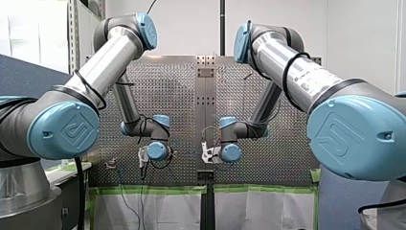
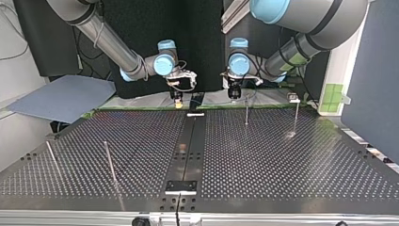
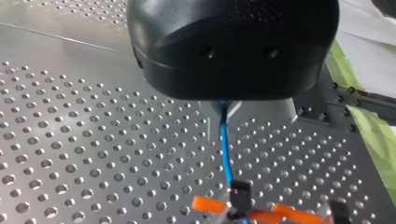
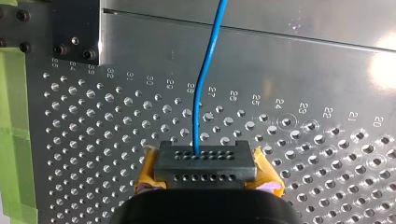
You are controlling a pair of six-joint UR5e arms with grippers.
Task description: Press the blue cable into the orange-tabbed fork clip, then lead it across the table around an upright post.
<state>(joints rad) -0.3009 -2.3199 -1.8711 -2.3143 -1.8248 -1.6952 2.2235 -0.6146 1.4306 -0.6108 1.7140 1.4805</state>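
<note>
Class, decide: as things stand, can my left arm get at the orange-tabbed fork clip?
Probably yes. In the left wrist view the orange-tabbed fork clip sits just ahead of my left gripper; only the blue cable runs between them, nothing blocking.

We read numbers stamped on the counter [image 4: 303, 60]: 29 and 28 on one side of the blue cable [image 4: 196, 130], 27 down to 20 on the other.

Top of the blue cable [image 3: 225, 149] hidden under my left hand [image 3: 223, 106], orange clip [image 3: 261, 213] half cut off, cable too thin in far views.
</note>
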